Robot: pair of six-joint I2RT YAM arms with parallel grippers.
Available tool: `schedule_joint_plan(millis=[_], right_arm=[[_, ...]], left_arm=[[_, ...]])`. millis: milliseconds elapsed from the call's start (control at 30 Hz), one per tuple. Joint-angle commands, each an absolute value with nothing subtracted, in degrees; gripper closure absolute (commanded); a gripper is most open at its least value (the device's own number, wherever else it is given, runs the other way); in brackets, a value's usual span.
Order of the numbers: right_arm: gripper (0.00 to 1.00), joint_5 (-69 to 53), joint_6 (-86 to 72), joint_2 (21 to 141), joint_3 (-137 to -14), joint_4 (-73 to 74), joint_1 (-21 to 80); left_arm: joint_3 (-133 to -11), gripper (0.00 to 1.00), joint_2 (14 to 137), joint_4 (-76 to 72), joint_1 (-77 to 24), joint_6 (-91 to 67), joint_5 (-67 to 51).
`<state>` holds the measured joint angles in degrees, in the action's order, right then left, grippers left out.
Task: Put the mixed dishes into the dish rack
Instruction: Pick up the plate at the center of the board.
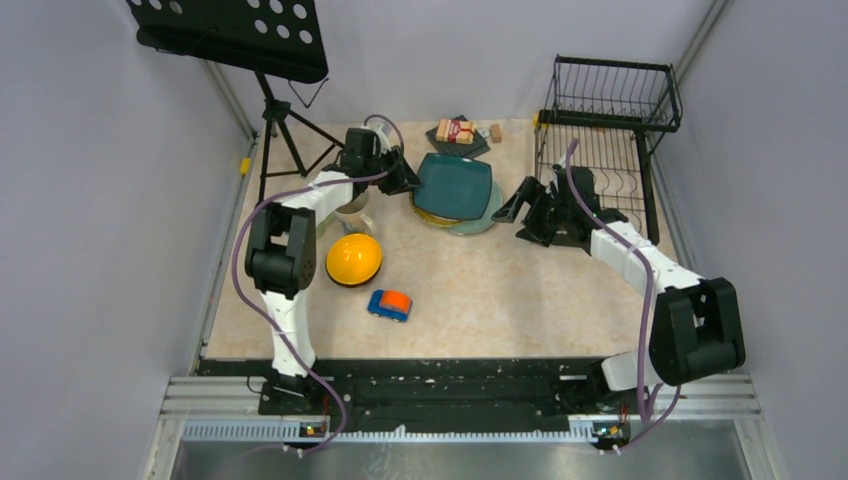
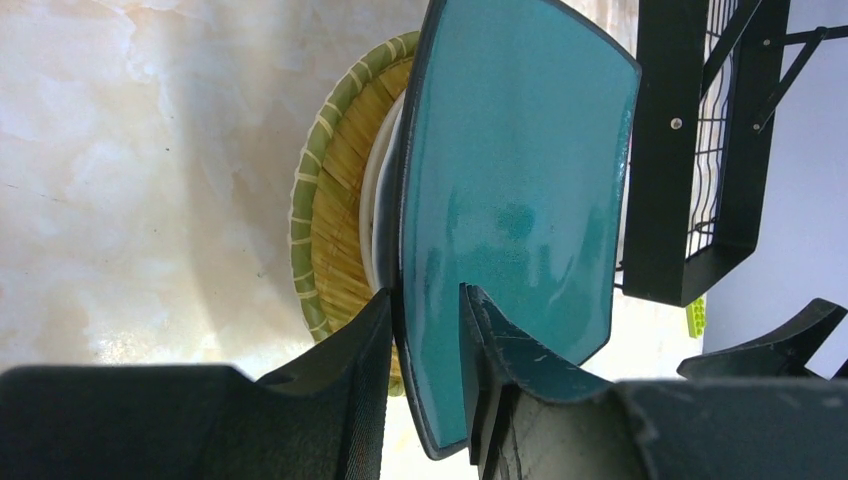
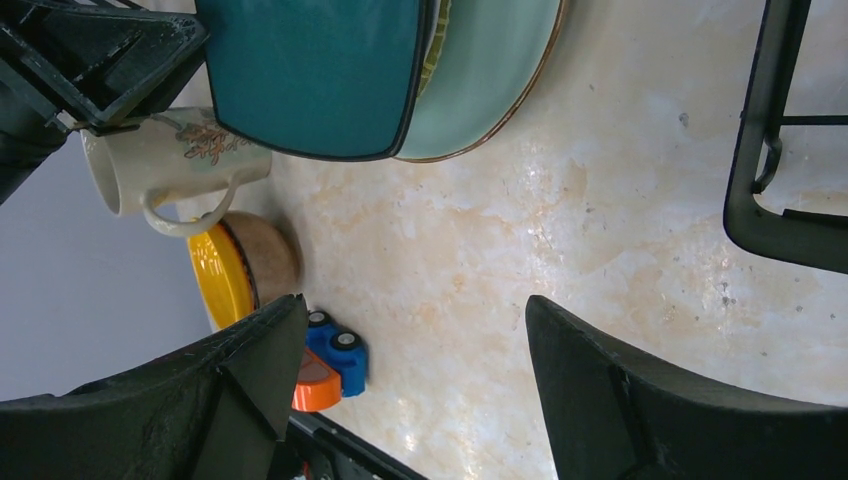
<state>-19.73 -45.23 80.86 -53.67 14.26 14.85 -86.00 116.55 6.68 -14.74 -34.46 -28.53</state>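
Rim of dark teal square plate [image 2: 520, 180] sits between your left gripper [image 2: 425, 300] jaws.
Whether they clamp it, perhaps loosely, you can't tell; right gripper [image 3: 415, 305] gapes empty nearby.

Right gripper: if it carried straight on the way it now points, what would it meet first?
The right gripper would probably meet the rim of the mint-green round plate, beside a corner of the dark teal square plate; only bare tabletop lies between. Its height relative to the plates is unclear.

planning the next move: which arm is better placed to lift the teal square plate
Left, probably: the left gripper straddles an edge of the dark teal square plate. The right gripper hangs open and empty, off it, nearer the dish rack.
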Motion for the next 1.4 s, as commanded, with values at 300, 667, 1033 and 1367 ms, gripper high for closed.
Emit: schedule_joint_plan(millis=[300, 667, 1033, 1367], right_arm=[[0.26, -20.65, -49.19, 87.64, -58.03, 5.19, 15.49], [0.20, -15.82, -47.62, 104.07, -74.71, 7.19, 17.52], [0.20, -20.77, -43.76, 111.90, -83.74, 10.37, 17.74], [0.19, -20.56, -36.85, 115.97, -92.18, 21.03, 18.90]], left_arm=[[-85.04, 0.66, 116.64, 2.10, -14.68, -34.77, -31.88], [-85.02, 0.66, 115.55, 3.16, -14.68, -33.49, -31.96], [-84.64, 0.66, 115.19, 1.09, -14.77, -34.31, -33.68], [-84.15, 0.67, 114.46, -4.89, -15.55, -36.29, -38.24]])
